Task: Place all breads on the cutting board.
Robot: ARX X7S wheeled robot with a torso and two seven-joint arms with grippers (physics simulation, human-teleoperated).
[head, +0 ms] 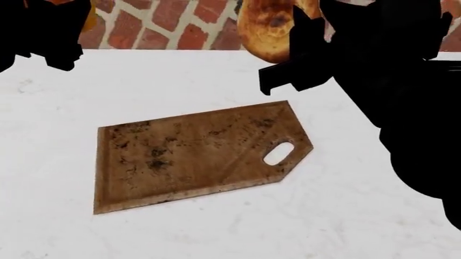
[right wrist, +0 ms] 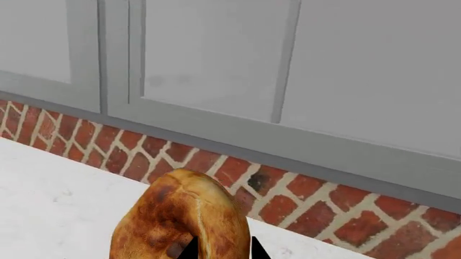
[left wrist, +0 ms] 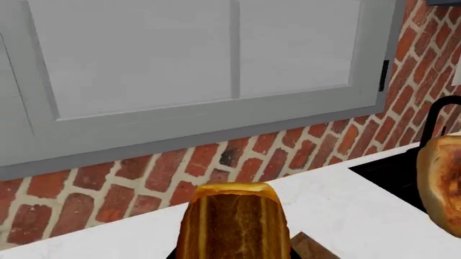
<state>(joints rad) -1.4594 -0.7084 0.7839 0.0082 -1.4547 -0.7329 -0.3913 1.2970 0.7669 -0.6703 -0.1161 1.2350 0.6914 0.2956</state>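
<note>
Your left end effector [head: 43,32] is raised at the far left of the head view and pinches the loaf [left wrist: 232,224]. In the left wrist view the loaf fills the space close to the camera, golden-orange with a paler top edge, and it is off the tabletop [head: 216,232]. In the head view only a small orange edge of it shows beside the dark arm.

Your right end effector [head: 303,38] is raised at the far right side and pinches the bun [right wrist: 180,224]. In the right wrist view you see the round brown bun with darker patches, and two dark fingertips [right wrist: 189,249] at its lower part. In the head view the bun is above the far edge of the tabletop, in front of the brick wall [head: 165,27].

The board [head: 194,154] lies flat on the white tabletop between your two arms, nearer to you than both breads. Its tapered end with the oval hole points to your right. Nothing lies on it. Both breads are in the air, well apart from the board.

Grey cabinet doors [right wrist: 288,65] hang above the brick wall.
</note>
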